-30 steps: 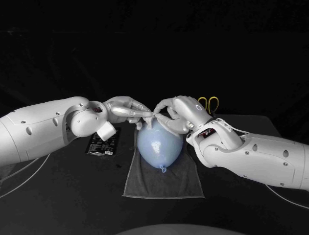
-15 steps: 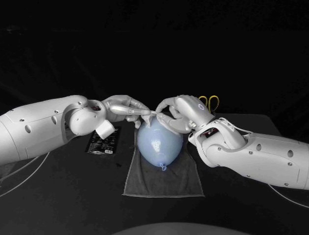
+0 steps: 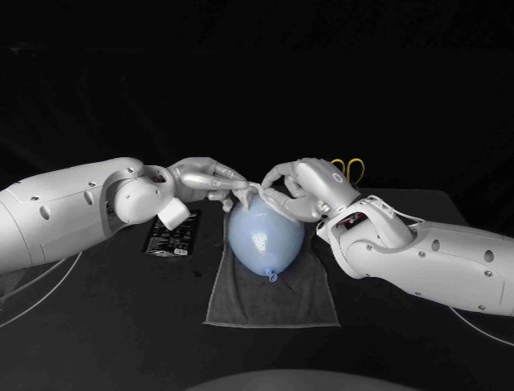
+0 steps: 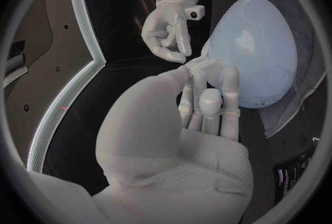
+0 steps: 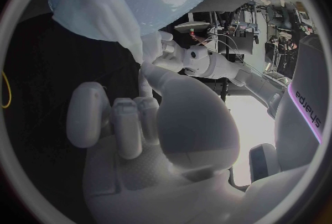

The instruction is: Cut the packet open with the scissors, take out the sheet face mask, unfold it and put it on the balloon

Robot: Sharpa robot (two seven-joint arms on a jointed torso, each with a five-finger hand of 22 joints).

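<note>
So the left hand [image 3: 208, 181] pinches the mask [image 5: 104, 11] at the balloon [image 3: 265, 236]'s far end, and so does the right hand [image 3: 307, 186]; spread it gently, evenly.

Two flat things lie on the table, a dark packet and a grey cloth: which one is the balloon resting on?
The grey cloth: the pale blue balloon lies on it, while the dark packet lies apart, beside the cloth's edge.

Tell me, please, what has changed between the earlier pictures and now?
Very little: the right robot hand and its forearm drifted slightly to the robot's right. It and the left robot hand still pinch the sheet mask over the balloon's far end. The balloon, towel and packet stayed put.
</note>
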